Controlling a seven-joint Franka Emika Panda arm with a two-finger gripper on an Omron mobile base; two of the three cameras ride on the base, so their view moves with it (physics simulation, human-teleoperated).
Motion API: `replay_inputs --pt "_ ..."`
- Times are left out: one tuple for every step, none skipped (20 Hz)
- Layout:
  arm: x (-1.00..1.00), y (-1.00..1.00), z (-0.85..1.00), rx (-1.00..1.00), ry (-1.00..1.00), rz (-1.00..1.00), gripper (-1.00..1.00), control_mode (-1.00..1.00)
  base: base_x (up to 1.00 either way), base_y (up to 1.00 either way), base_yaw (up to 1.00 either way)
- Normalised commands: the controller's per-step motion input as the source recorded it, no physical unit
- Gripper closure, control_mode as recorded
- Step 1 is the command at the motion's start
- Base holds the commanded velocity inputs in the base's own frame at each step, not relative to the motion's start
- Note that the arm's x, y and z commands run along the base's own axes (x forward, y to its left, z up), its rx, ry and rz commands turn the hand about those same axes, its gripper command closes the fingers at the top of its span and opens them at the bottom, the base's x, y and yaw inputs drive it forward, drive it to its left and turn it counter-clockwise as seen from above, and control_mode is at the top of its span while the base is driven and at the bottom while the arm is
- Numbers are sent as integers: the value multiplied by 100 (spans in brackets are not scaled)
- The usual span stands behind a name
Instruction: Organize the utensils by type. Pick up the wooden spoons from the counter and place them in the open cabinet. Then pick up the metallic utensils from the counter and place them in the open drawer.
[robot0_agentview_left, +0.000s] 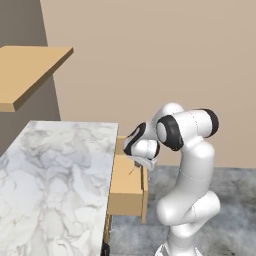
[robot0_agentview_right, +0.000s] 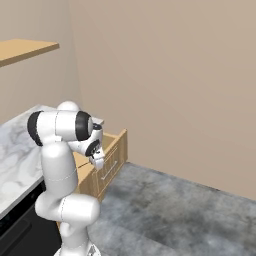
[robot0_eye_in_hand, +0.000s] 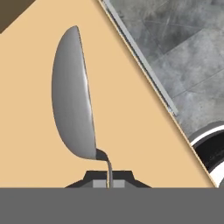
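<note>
A shiny silver spoon (robot0_eye_in_hand: 72, 96), one of the metallic utensils, hangs over the tan bottom of the open drawer (robot0_eye_in_hand: 131, 113). Its thin stem runs down between my fingertips, and my gripper (robot0_eye_in_hand: 108, 181) is shut on it. From the base cameras, my hand points down over the open drawer (robot0_agentview_left: 125, 190), just right of the white marble counter (robot0_agentview_left: 55, 175). The gripper (robot0_agentview_right: 98, 164) hovers above the same drawer (robot0_agentview_right: 116, 145), close to its inside.
A tan wood panel (robot0_agentview_left: 25, 75) juts out overhead at the upper left, above the counter. The drawer's front carries a slim metal handle (robot0_eye_in_hand: 140, 57). Grey stone floor (robot0_agentview_right: 175, 210) spreads to the right of the drawer. A beige wall stands behind.
</note>
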Motion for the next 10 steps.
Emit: replay_inputs --pt "-26 -43 -51 -6 0 0 100 -100 0 0 0" --pt "-26 -41 -51 -7 0 0 100 -100 0 0 0" --pt "-25 -41 -53 -5 0 0 100 -100 0 0 0" --pt "-25 -42 -52 -5 0 0 100 -100 0 0 0" --pt "-27 -45 -51 -4 0 0 100 -100 0 0 0" --pt "-27 -47 -52 -2 0 0 100 -100 0 0 0" --pt "-26 -47 -51 -2 0 0 100 -100 0 0 0" --pt "-26 -50 -52 0 0 0 100 -100 0 0 0" --pt "-26 -52 -50 0 0 0 100 -100 0 0 0" --pt "-26 -52 -50 0 0 0 100 -100 0 0 0"
